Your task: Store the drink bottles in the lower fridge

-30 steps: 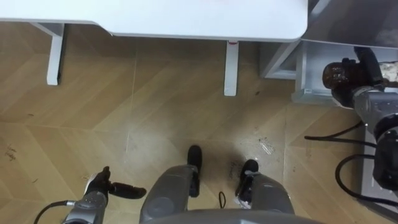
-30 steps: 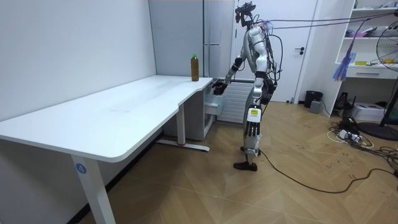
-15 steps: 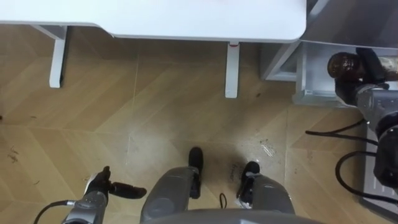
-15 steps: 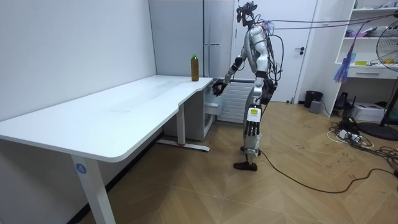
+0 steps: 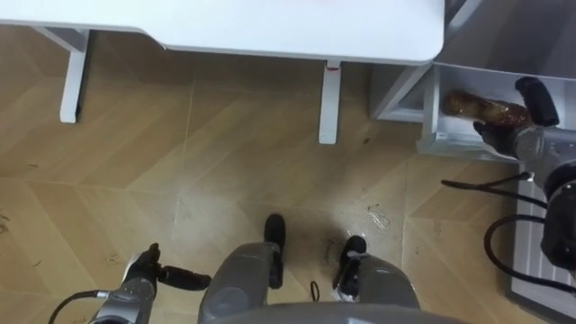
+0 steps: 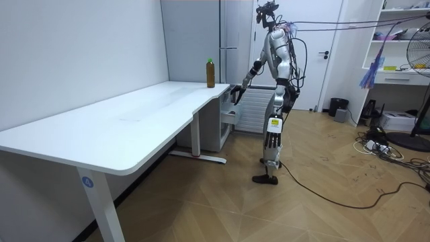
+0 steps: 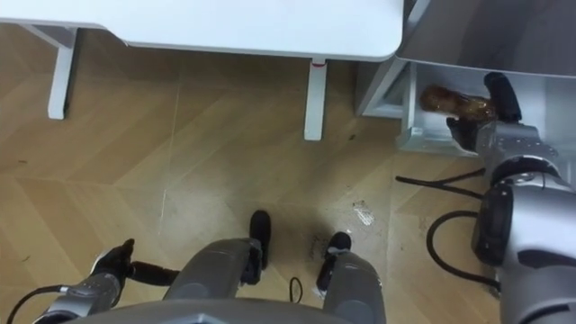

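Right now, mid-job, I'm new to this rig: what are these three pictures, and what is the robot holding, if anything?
The machine is a two-legged humanoid robot with two arms, each ending in a hand. Two pictures come from its head camera, looking down past its own legs. The third comes from a camera standing in the room. The robot stands beside the white desk, at the fridge. Its right hand has just released a brown bottle, tipped sideways at the open lower drawer. Its left hand hangs relaxed at its side, holding nothing. A green-capped bottle stands on the desk.
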Controlling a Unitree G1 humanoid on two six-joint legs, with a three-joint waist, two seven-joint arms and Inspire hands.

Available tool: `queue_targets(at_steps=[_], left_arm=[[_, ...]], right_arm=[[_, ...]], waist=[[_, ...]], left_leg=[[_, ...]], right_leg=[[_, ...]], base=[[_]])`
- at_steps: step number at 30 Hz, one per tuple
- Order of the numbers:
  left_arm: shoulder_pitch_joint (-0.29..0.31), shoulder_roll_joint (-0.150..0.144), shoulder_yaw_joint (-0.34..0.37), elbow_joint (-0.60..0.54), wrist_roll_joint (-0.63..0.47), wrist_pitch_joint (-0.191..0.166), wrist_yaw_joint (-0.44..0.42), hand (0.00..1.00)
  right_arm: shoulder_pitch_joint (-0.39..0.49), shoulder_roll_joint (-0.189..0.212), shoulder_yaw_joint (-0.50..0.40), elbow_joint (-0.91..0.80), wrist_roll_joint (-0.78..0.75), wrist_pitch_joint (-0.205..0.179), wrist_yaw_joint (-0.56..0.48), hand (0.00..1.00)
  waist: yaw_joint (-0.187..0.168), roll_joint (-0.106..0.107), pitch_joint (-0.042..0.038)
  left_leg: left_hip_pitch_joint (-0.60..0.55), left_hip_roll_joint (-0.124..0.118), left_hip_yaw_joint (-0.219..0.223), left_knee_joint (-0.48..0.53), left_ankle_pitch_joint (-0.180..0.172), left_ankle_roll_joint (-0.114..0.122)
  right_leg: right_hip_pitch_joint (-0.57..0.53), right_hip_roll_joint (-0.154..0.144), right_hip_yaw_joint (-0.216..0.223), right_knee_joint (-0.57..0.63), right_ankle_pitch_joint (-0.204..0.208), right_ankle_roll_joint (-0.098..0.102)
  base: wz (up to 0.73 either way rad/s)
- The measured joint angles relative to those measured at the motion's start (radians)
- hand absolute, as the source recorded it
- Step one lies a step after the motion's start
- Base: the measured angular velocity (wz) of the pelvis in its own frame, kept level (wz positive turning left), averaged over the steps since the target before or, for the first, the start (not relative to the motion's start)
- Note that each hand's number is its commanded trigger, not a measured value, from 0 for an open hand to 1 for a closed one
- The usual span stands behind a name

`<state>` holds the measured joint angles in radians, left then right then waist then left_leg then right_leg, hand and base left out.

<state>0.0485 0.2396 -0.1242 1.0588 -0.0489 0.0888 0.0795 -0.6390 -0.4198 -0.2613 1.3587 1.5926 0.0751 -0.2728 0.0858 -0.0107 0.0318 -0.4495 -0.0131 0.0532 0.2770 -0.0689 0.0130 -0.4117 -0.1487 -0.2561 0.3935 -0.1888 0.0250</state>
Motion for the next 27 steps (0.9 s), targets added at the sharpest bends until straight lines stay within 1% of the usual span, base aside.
queue_targets(at_steps=[7, 17, 21, 22, 24, 27], left_arm=[[0.0, 0.002, 0.0, 0.0, 0.0, 0.0, 0.0, 0.0], [-0.001, 0.003, 0.001, 0.0, 0.0, -0.005, 0.0, 0.0], [0.0, 0.002, 0.002, 0.001, 0.0, -0.008, -0.002, 0.0], [0.0, 0.002, 0.003, 0.001, 0.0, -0.008, -0.003, 0.0], [-0.001, 0.002, 0.002, 0.0, 0.0, -0.008, -0.003, 0.0], [0.001, 0.001, 0.0, 0.001, 0.001, -0.004, -0.008, 0.0]], right_arm=[[-0.003, -0.009, 0.0, 0.0, 0.009, -0.003, -0.021, 0.0], [-0.004, -0.014, -0.002, 0.0, 0.007, -0.038, -0.044, 0.0], [-0.002, -0.015, -0.001, 0.0, -0.007, -0.054, -0.041, 0.0], [0.002, -0.015, 0.0, 0.0, -0.009, -0.054, -0.033, 0.0], [0.012, -0.015, 0.001, -0.001, -0.015, -0.054, -0.011, 0.0], [0.025, -0.015, 0.004, -0.001, -0.012, -0.054, -0.002, 0.0]], waist=[[0.0, 0.001, 0.0004], [0.0, 0.011, 0.0016], [0.001, 0.021, 0.0059], [0.0, 0.023, 0.0057], [-0.001, 0.024, 0.0055], [-0.001, 0.021, 0.0061]], left_leg=[[-0.01, 0.0, 0.0, 0.001, 0.0, 0.0], [-0.017, 0.003, -0.001, -0.001, 0.0, 0.0], [-0.006, 0.003, -0.001, -0.001, 0.0, 0.0], [-0.003, 0.005, -0.001, -0.003, 0.0, 0.0], [-0.002, 0.007, -0.001, -0.003, 0.0, 0.0], [0.017, 0.012, 0.005, -0.009, 0.0, -0.001]], right_leg=[[-0.006, 0.001, 0.0, -0.002, 0.0, 0.0], [-0.003, 0.008, -0.002, -0.017, 0.001, 0.001], [0.011, 0.009, -0.007, -0.019, 0.002, 0.001], [0.015, 0.009, -0.011, -0.02, 0.002, 0.0], [0.023, 0.01, -0.021, -0.024, 0.003, -0.002], [0.049, 0.017, -0.023, -0.046, 0.003, -0.002]], base=[[0.0], [0.01], [0.02], [0.05], [0.09], [0.05]])
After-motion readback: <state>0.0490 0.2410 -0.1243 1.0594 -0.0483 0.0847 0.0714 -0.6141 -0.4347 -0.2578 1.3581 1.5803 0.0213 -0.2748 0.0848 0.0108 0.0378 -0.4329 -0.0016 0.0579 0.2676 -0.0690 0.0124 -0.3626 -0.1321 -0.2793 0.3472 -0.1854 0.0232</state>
